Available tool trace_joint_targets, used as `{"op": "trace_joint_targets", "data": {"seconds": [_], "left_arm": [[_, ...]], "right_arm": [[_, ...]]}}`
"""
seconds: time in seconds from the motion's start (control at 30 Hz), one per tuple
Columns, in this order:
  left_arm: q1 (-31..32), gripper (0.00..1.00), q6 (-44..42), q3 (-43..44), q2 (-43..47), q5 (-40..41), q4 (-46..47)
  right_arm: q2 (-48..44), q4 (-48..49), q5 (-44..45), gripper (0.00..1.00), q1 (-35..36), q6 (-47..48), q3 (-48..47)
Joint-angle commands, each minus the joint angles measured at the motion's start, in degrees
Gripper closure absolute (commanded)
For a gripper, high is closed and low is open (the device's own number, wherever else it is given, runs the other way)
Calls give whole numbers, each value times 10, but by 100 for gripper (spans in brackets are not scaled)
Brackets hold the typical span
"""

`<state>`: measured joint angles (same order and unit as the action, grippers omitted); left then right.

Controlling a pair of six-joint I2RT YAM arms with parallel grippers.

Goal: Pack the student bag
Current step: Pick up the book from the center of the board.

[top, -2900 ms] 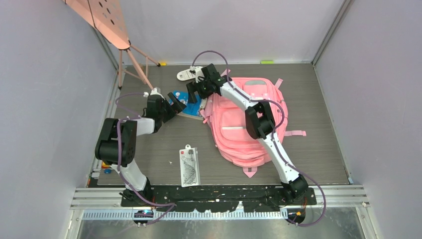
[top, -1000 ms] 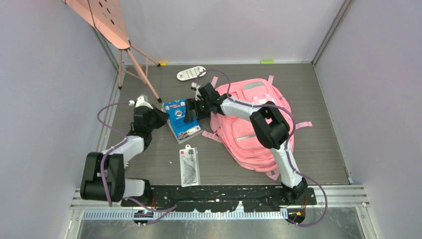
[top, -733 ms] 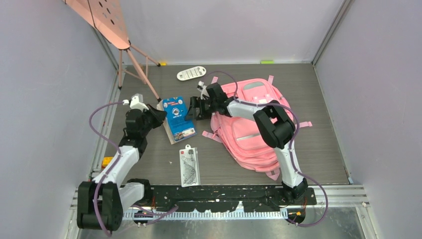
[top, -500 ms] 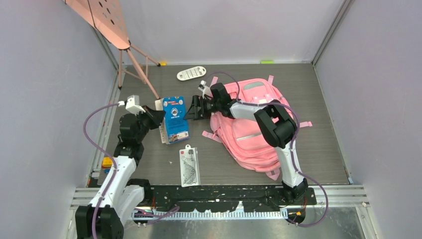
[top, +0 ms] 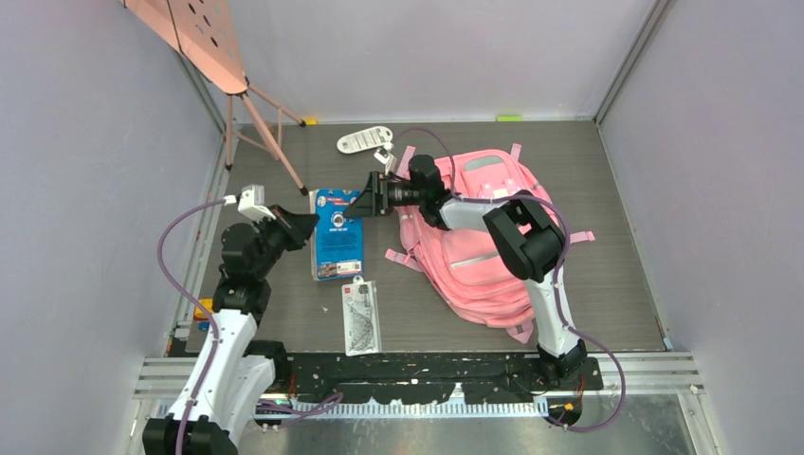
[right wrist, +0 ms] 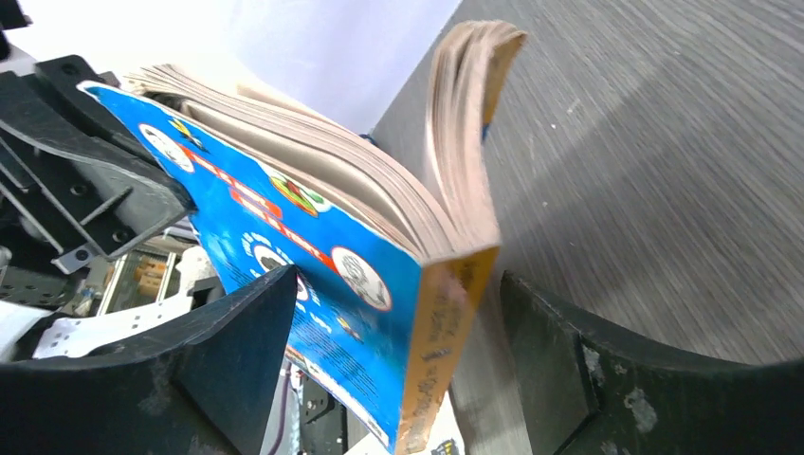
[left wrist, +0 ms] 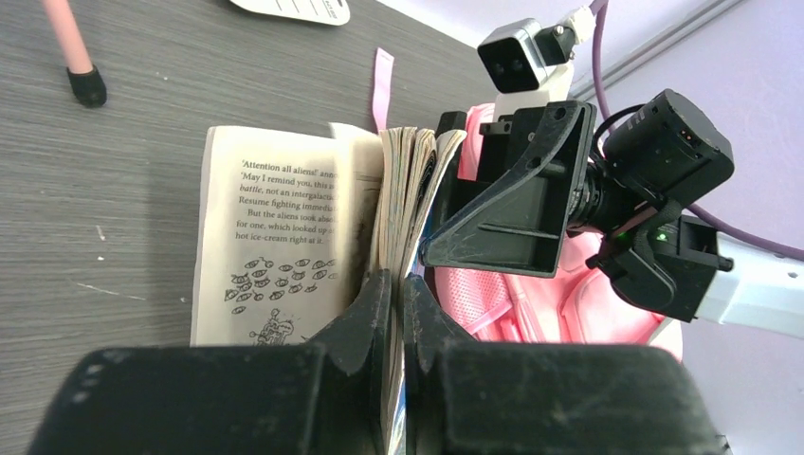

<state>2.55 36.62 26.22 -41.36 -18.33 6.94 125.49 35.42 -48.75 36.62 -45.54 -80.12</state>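
Left claw [left wrist: 396,284] clenched on the left edge of a blue paperback [top: 338,239], pages fanning open. Right claw [right wrist: 398,327] released, fingers spread either side of the book's yellow spine, gaps on both sides. Pink student bag [top: 474,261] lies flat on the table [top: 616,237], right of the book, under the right arm.

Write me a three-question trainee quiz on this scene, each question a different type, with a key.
1. True or false: the left gripper is shut on the blue-covered paperback book.
2. Pick one. The right gripper is: A) shut on a pink strap; B) open, with a jaw on either side of the book's spine; C) resting on the table away from everything.
3. Fill the gap: the book is not yet ___ the large soft pink fabric backpack.

Key: 1 true; 2 B; 3 inside.
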Motion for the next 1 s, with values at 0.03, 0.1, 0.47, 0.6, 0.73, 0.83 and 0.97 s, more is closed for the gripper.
{"op": "trace_joint_targets", "data": {"seconds": [0.03,0.1,0.47,0.6,0.73,0.83,0.97], "left_arm": [[-3,100,11,26,19,-31,43],[-3,100,9,27,20,-30,40],[-3,24,-69,71,29,-31,-50],[-3,1,-94,91,27,-70,-68],[-3,0,-80,100,27,-128,-59],[-3,0,-60,111,18,-215,-32],[-3,0,24,122,-17,-354,43]], "right_arm": [[-32,96,-28,24,8,-36,-13],[-41,108,-29,37,8,-46,-9],[-209,56,31,99,3,15,92],[-294,-39,33,99,1,68,111],[-375,-128,22,99,1,121,121],[-439,-193,19,99,2,167,121],[-491,-274,-2,99,2,202,112]]}}
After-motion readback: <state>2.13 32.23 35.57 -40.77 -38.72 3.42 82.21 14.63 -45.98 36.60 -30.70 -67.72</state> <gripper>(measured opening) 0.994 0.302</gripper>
